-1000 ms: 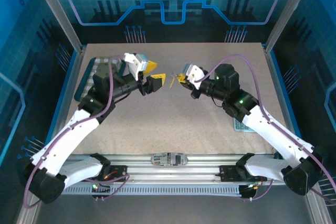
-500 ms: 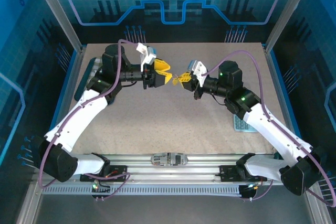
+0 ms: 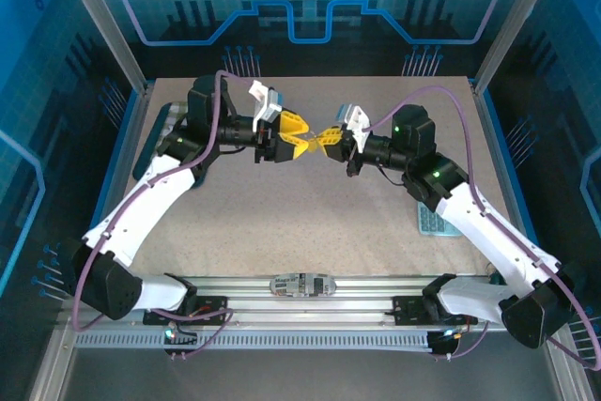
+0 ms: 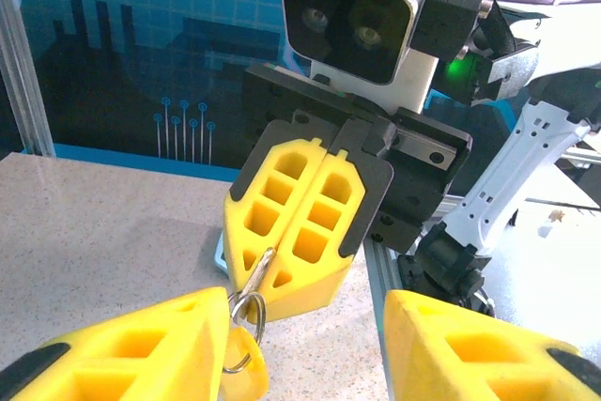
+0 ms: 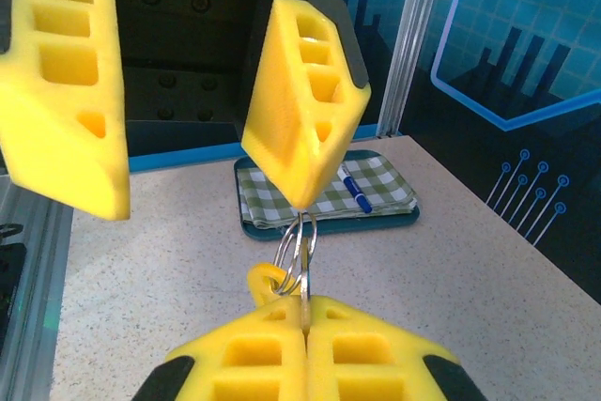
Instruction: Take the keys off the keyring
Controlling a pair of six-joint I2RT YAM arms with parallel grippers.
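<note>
Two grippers meet in mid-air. I see my right gripper [image 5: 302, 316] pressed together on the keyring [image 5: 298, 249]. My left gripper [image 4: 305, 312] stands half apart, one fingertip [image 5: 302, 190] touching it, gripping nothing.

White arms [image 3: 141, 218], purple cables [image 3: 427, 96], yellow honeycombed jaws

The left tool [image 3: 297, 136] has swung in to the right tool [image 3: 330, 136], one fingertip now at the keyring [image 5: 297, 249].
</note>
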